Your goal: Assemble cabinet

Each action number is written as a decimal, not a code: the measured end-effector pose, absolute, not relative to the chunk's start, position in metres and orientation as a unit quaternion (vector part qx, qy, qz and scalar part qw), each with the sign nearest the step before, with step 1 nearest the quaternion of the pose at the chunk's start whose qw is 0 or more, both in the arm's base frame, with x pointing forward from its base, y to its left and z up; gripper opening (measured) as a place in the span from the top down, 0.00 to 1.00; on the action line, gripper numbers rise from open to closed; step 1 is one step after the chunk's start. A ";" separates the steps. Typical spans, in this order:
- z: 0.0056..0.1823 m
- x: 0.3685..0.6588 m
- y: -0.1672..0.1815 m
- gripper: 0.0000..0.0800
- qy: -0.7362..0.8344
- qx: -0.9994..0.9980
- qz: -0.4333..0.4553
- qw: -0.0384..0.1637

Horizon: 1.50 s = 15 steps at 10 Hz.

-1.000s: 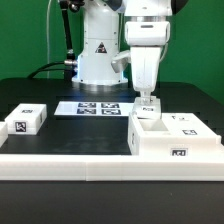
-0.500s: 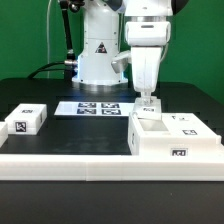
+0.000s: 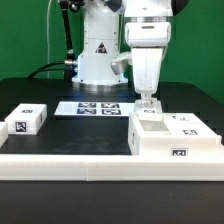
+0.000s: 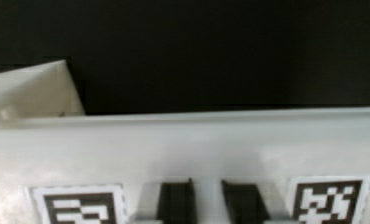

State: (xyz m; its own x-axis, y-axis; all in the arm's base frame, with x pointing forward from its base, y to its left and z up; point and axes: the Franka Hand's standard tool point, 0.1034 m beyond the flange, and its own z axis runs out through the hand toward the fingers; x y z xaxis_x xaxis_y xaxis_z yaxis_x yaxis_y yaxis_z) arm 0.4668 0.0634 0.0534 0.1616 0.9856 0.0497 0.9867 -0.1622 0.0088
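The cabinet (image 3: 172, 140) is the large white box with black-and-white tags, at the exterior view's right, with an open compartment on its top. My gripper (image 3: 149, 103) points straight down at the cabinet's far left top edge. In the wrist view a separate white tagged piece (image 4: 200, 150) fills the lower half. My gripper (image 4: 207, 200) shows two dark fingers (image 4: 173, 202) close together with a thin white strip of that piece between them. It is shut on that piece.
A small white tagged block (image 3: 27, 120) lies at the exterior view's left. The marker board (image 3: 95, 107) lies flat in front of the robot base. A low white rail (image 3: 70, 161) runs along the front. The cabinet shows beyond the held piece in the wrist view.
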 end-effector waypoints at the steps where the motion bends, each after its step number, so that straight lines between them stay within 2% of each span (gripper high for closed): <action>1: 0.053 0.468 0.063 0.91 -0.654 -0.756 -0.025 0.011; 4: 0.052 0.472 0.061 0.91 -0.669 -0.742 -0.034 0.004; 9: 0.053 0.472 0.061 0.91 -0.670 -0.742 -0.034 0.004; 15: 0.055 0.506 0.056 0.91 -0.696 -0.716 -0.047 -0.004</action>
State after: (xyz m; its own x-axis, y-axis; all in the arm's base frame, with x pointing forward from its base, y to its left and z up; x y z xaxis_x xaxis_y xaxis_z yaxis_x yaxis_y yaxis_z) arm 0.5060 0.0559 0.0547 0.0266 0.9977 0.0617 0.9970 -0.0310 0.0707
